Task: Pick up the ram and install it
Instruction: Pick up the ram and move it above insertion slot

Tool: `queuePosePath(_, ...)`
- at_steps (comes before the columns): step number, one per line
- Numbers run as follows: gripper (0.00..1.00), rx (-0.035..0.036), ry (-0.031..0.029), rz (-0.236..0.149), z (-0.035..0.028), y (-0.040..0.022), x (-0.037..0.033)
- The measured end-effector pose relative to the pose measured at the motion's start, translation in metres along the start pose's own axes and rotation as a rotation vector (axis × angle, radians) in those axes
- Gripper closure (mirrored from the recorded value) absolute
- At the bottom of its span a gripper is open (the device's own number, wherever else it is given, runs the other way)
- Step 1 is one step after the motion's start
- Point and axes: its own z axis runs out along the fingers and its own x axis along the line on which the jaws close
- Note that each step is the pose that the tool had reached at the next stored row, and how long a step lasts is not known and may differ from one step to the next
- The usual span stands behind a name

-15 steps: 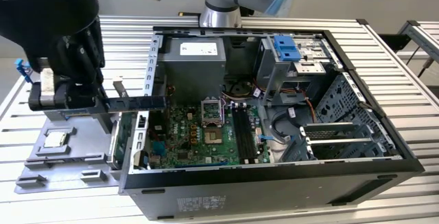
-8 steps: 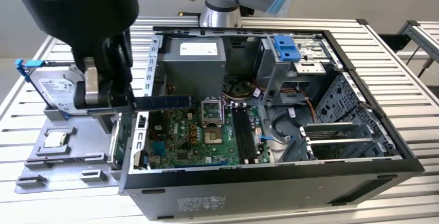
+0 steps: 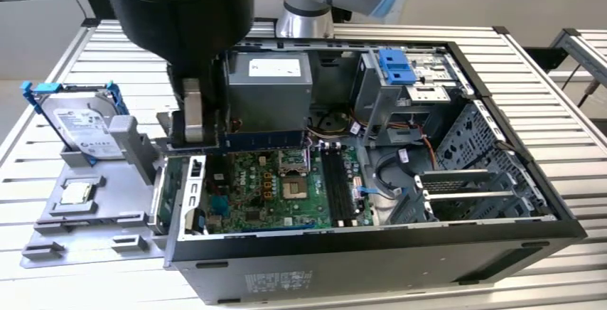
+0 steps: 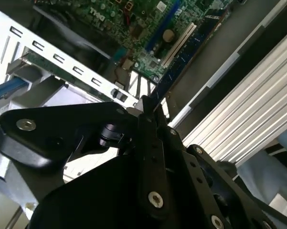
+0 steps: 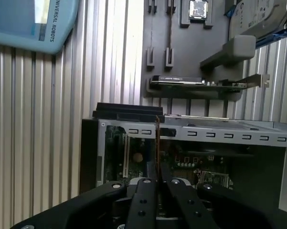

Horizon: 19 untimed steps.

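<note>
**The ram (image 3: 270, 138) held over open case (image 3: 379, 260)**

Exterior view: the ram lies level above the motherboard (image 3: 275, 196). Second wrist view: the gripper (image 4: 150, 107) has its jaws clamped on the ram's end. First wrist view: it shows edge-on between them.

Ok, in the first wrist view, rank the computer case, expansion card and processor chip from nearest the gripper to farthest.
1. computer case, directly beyond the gripper, which holds the ram.
2. expansion card, on the grey tray beyond the case.
3. processor chip, at the tray's far end.
</note>
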Motion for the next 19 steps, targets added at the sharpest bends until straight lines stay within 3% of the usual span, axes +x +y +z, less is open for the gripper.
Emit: queuePosePath(19,1.00,-0.0002,0.0002,-0.007,-0.0018,-0.0864,0.0041)
